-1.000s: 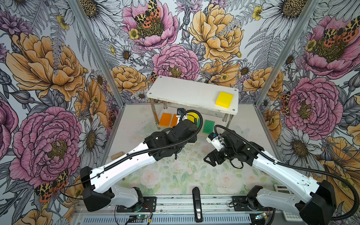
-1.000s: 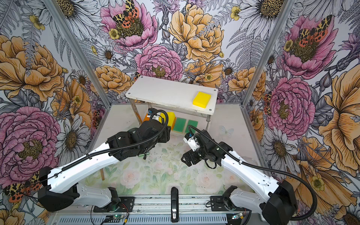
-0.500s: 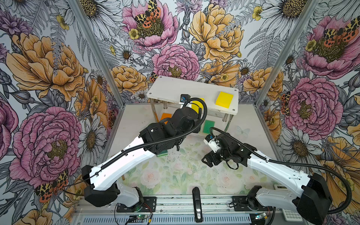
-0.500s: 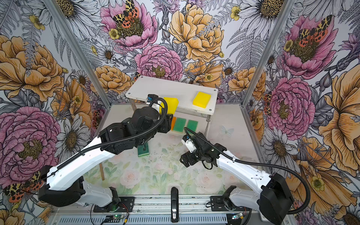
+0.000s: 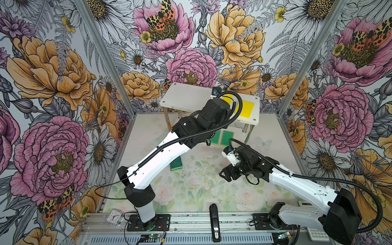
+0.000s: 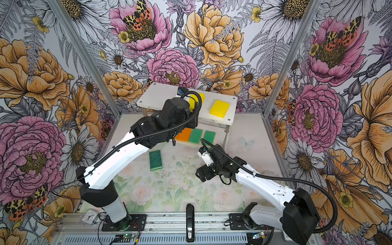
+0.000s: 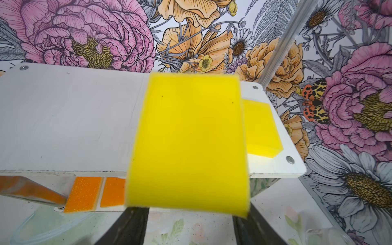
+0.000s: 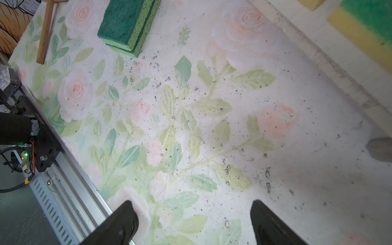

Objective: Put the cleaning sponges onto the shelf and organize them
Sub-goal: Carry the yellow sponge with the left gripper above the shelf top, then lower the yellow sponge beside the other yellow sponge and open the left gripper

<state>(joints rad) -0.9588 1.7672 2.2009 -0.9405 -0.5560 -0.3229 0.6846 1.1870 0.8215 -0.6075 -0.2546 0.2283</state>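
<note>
Two yellow pads at the shelf top board. The held yellow sponge is pinched in the left gripper, jaws partly closed on it, over the board's front edge; can't tell if it touches. It's just beside the second yellow sponge, which lies flat at the right end. The right gripper is wide open and empty above the table mat. The dark green sponges are stacked on the mat, well apart from it. Orange sponges and light green sponges sit on the lower tier.
</note>
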